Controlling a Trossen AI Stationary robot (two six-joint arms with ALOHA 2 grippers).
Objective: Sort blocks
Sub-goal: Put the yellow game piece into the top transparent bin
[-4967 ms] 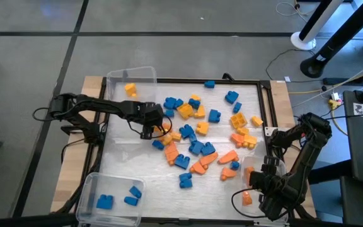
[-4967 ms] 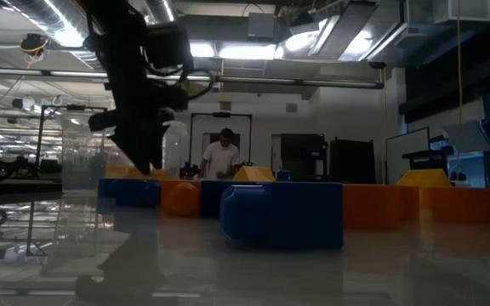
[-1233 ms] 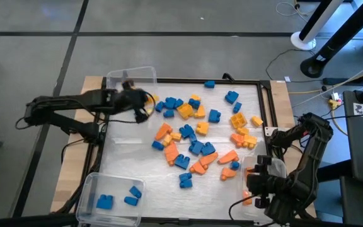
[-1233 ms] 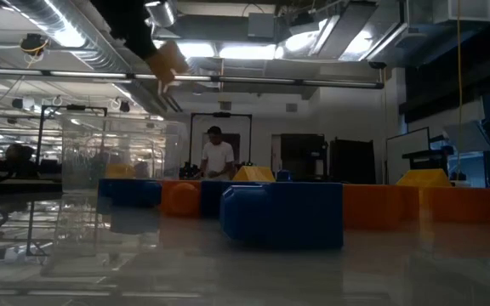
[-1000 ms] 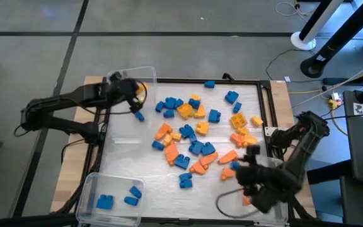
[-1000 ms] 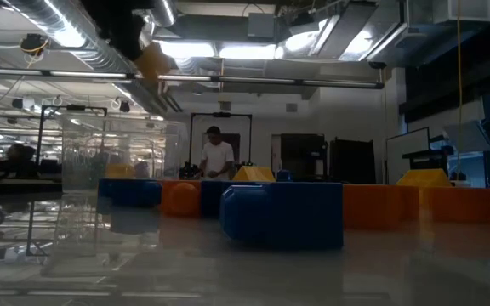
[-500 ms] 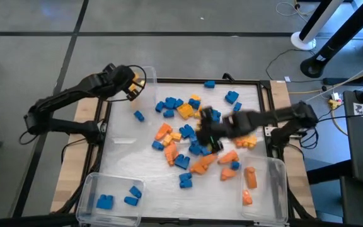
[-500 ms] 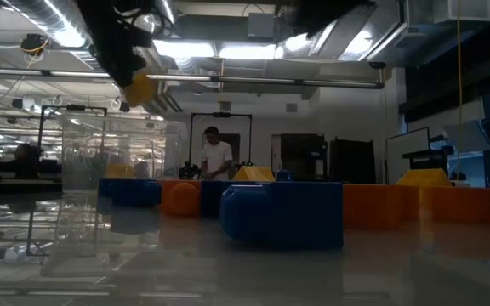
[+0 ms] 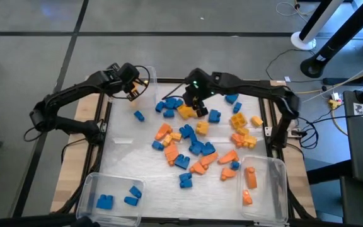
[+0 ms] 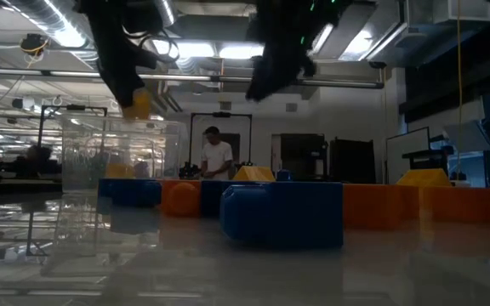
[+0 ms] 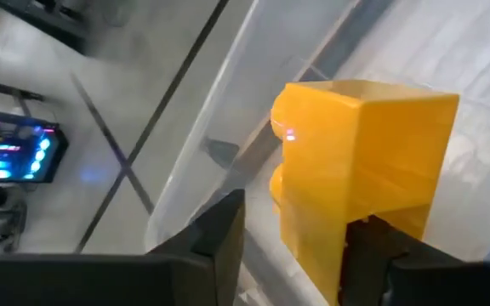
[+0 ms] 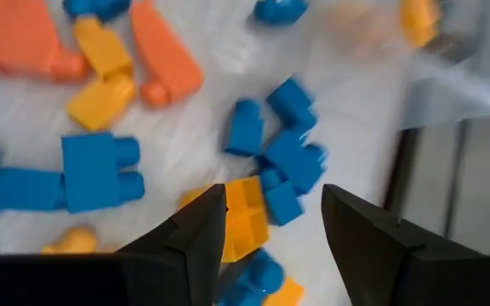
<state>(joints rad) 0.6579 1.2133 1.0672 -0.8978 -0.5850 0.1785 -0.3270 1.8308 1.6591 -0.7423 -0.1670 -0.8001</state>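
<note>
Since half a second ago, the right hand [image 9: 196, 101] has swung to the upper-centre pile of small studded plastic blocks [image 9: 197, 135], fingers apart and empty. The left hand [image 9: 133, 87], upper left, hangs over the clear plastic bin [image 9: 149, 74], a yellow studded block [image 11: 360, 183] between its parting fingers.

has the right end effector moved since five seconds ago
Yes. The right end effector has swung from beside the near-right clear bin to the tray's far side, above the blocks.

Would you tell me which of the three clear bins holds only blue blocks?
The bin at the near-left corner: it holds three blue blocks. The near-right bin holds orange ones, and the far-left bin none blue.
</note>
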